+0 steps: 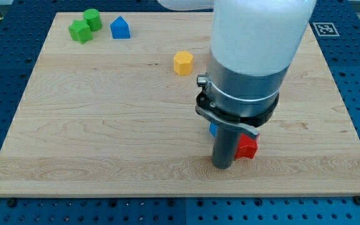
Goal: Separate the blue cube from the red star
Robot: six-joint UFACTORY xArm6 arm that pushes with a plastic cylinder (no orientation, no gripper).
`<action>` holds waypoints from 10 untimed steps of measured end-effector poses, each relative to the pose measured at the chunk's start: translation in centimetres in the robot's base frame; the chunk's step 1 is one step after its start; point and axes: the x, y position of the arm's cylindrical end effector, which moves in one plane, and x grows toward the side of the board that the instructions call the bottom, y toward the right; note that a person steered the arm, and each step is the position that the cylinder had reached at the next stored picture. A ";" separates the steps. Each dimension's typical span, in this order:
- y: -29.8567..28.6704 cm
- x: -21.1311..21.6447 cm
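The red star (249, 147) lies on the wooden board (105, 125) at the lower right of the middle, partly hidden behind my rod. The blue cube (212, 130) shows only as a small blue sliver at the rod's left side, just up and left of the star; whether the two touch is hidden. My tip (222, 166) rests on the board just below and left of the red star, in front of both blocks.
A yellow block (183, 63) sits above the middle. Two green blocks (80, 30) (92, 18) and a blue house-shaped block (120, 28) lie at the view's top left. The arm's white and grey body covers the upper right of the board.
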 end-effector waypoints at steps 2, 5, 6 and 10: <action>5.5 -0.2; 1.6 -3.5; -1.2 -4.4; -2.9 -8.8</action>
